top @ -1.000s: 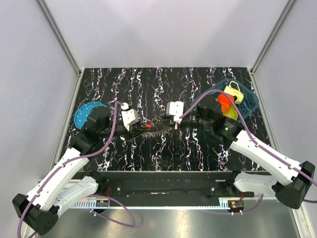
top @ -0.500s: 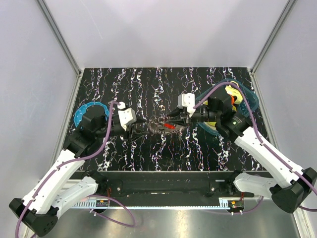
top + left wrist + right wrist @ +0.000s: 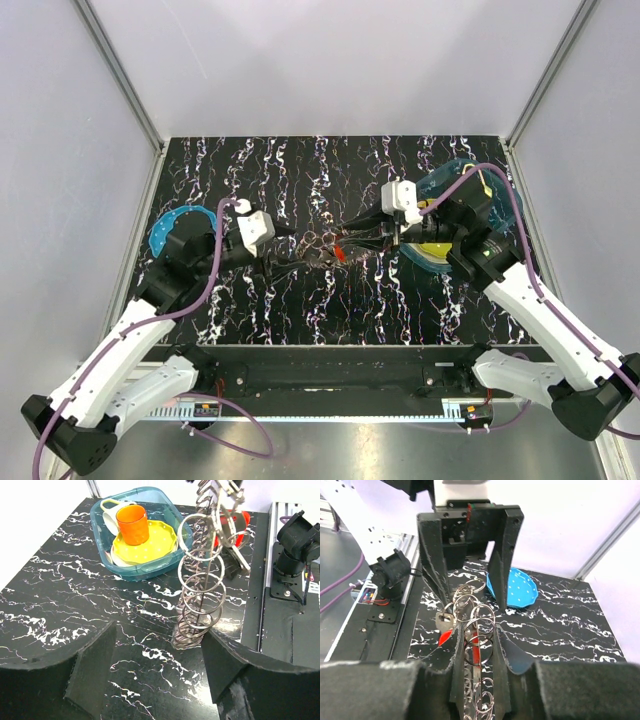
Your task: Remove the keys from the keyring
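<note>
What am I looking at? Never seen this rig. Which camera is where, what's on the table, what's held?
Two small robot arms are bolted at the near edge of a black marbled table. The overhead picture looks down from above and behind them. The other two pictures come from a camera on each wrist, so each shows that arm's own two fingers at the bottom. The right hand is closed on the keyring, a long string of linked metal loops with keys and a red piece on it. The left hand faces it, open and gripping nothing. Also on the table are a blue tub holding an orange cup, a yellow plate and a white mug, and a blue disc at the left edge.
</note>
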Robot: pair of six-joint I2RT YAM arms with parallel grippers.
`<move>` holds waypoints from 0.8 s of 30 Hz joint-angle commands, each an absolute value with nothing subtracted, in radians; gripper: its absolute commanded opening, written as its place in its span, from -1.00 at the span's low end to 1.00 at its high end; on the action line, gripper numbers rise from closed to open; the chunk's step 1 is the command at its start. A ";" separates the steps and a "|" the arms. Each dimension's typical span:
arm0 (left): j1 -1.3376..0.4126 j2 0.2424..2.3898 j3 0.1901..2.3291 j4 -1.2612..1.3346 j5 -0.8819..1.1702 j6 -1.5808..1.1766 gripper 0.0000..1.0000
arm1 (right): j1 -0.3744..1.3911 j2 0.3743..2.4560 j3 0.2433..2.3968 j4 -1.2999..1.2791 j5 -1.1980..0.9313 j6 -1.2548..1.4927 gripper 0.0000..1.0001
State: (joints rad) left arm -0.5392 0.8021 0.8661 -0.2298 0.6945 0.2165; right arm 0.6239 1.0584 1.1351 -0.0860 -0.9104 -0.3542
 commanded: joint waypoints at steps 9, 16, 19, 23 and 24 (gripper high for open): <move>-0.537 0.851 0.865 -0.059 0.791 0.172 0.23 | 0.615 1.031 1.180 0.118 -0.977 -0.233 -1.00; -0.537 0.842 0.847 0.031 0.860 0.118 -0.32 | 0.617 1.051 1.140 0.186 -0.988 -0.175 -1.00; -0.537 0.842 0.845 0.040 0.854 0.097 -0.96 | 0.617 1.057 1.129 0.202 -0.986 -0.146 -1.00; -0.537 0.827 0.827 0.069 0.836 0.078 -1.00 | 0.615 1.043 1.094 0.268 -0.916 -0.081 -0.93; -0.537 0.822 0.825 0.066 0.835 0.077 -1.00 | 0.617 1.040 1.086 0.275 -0.899 -0.051 -0.83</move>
